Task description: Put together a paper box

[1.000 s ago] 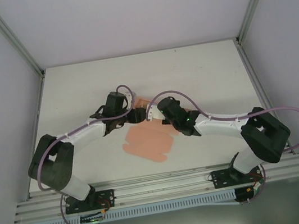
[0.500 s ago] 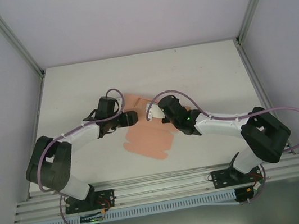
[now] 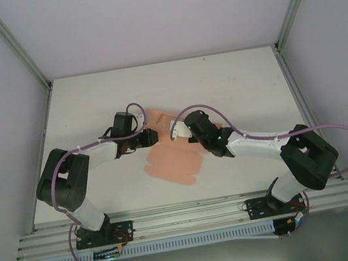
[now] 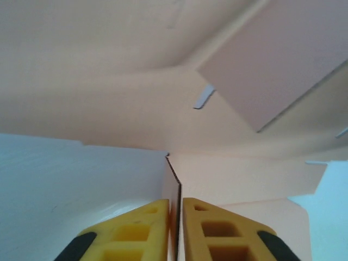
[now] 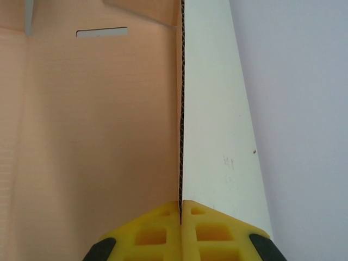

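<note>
The paper box [image 3: 174, 163] is a salmon-pink die-cut sheet lying mid-table, with its far part raised between the two arms. My left gripper [image 3: 153, 136] is at the sheet's far left edge. In the left wrist view its yellow fingers [image 4: 209, 228] pinch a thin upright flap [image 4: 173, 176] edge-on, and a folded panel [image 4: 272, 60] hangs beyond. My right gripper [image 3: 176, 130] is at the far right edge. In the right wrist view it [image 5: 180, 209] is shut on a pink side wall [image 5: 181, 109], with the white table beyond.
The white table [image 3: 240, 87] stretches open behind and to both sides of the sheet. Aluminium frame posts [image 3: 14, 43] stand at the back corners. A rail [image 3: 188, 217] runs along the near edge, by the arm bases.
The left gripper came down a little at the sheet's far edge. It has now closed on a flap there. The right gripper kept its hold and barely moved.
</note>
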Action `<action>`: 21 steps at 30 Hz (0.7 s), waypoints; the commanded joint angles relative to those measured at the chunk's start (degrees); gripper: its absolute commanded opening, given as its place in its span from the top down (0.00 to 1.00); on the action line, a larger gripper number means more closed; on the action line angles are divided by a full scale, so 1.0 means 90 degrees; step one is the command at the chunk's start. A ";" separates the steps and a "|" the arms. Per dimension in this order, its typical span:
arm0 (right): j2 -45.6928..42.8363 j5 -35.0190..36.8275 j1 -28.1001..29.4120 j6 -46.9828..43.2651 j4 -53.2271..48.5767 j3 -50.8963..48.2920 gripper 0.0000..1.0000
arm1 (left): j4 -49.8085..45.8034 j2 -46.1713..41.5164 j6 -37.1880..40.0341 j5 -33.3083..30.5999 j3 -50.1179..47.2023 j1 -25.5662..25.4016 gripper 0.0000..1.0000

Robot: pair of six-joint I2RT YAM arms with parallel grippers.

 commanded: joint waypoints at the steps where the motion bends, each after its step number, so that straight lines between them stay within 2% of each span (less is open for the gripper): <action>1: 0.0041 -0.0164 -0.0018 0.0019 -0.0004 0.0197 1.00 | 0.0237 0.0090 0.0476 0.0396 0.0175 -0.0170 0.88; 5: 0.0046 -0.0327 -0.0017 0.0003 0.0084 0.0199 1.00 | -0.0132 0.0435 0.0943 0.0033 0.0474 -0.0557 0.91; 7: 0.0039 -0.0454 0.0035 -0.0048 0.0102 0.0168 1.00 | -0.0083 0.0672 0.0886 0.0153 0.0592 -0.0622 0.91; 11: 0.0048 -0.0185 0.0338 -0.0333 0.0457 -0.0053 1.00 | 0.0389 0.0901 0.0640 0.0519 0.0579 -0.0623 0.79; 16: 0.0083 0.0070 0.0321 -0.0378 0.0486 -0.0091 1.00 | 0.0244 0.1102 0.0670 0.0620 0.0751 -0.0623 0.78; 21: 0.0063 0.0069 0.0260 -0.0369 0.0525 -0.0084 1.00 | 0.0390 0.0967 0.0629 0.0687 0.0597 -0.0623 0.73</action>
